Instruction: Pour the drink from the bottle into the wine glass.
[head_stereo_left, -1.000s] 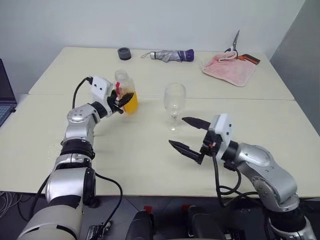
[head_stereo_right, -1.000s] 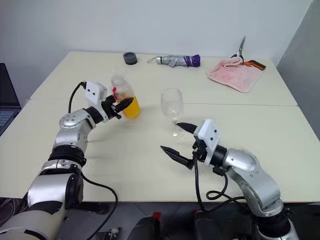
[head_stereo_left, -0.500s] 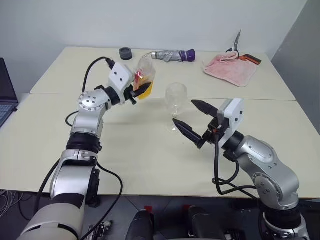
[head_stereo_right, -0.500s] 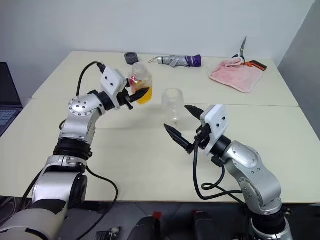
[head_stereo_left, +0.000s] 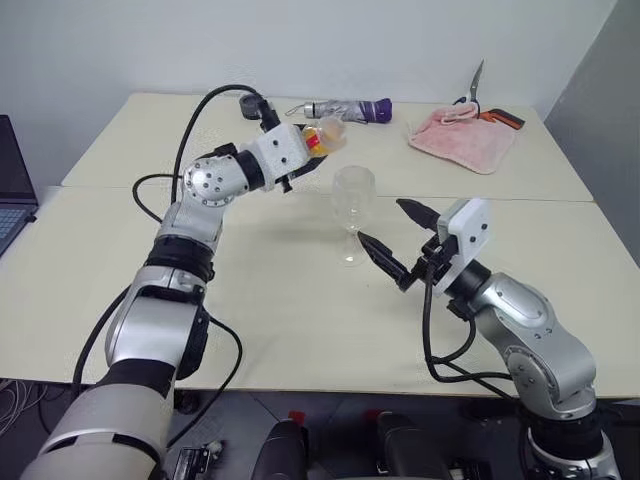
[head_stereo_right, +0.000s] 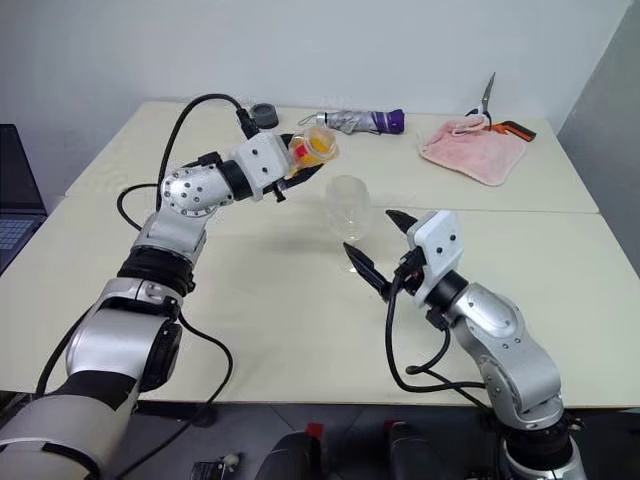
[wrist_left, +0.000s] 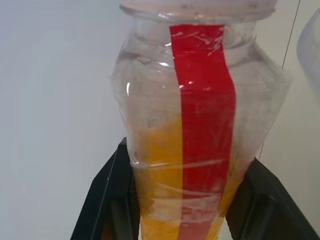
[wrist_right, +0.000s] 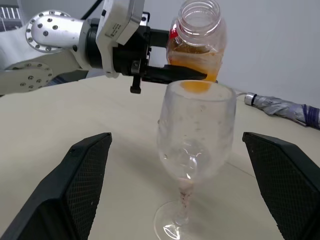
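My left gripper (head_stereo_left: 312, 152) is shut on the bottle (head_stereo_left: 322, 135), a clear plastic one with a red strip and no cap. It holds the bottle in the air, tilted, just above and to the left of the wine glass rim. The orange drink (wrist_left: 165, 190) fills the bottle's lower part between the black fingers (wrist_left: 107, 195). The wine glass (head_stereo_left: 352, 195) stands upright on the table, its bowl clear with droplets (wrist_right: 196, 125). My right gripper (head_stereo_left: 380, 220) is open, its fingers short of the glass, off to its right, without touching it.
At the table's back lie a folded umbrella (head_stereo_left: 345, 110), a black round lid (head_stereo_left: 248, 105), and a pink cloth (head_stereo_left: 460, 135) with scissors (head_stereo_left: 475, 95) beside it. A laptop (head_stereo_left: 10, 190) sits at the left edge. The cream table (head_stereo_left: 270, 290) has free room in front.
The left gripper carried the bottle up and to the right, toward the glass, and rolled it into a tilt. The right gripper edged closer to the glass stem and stayed open.
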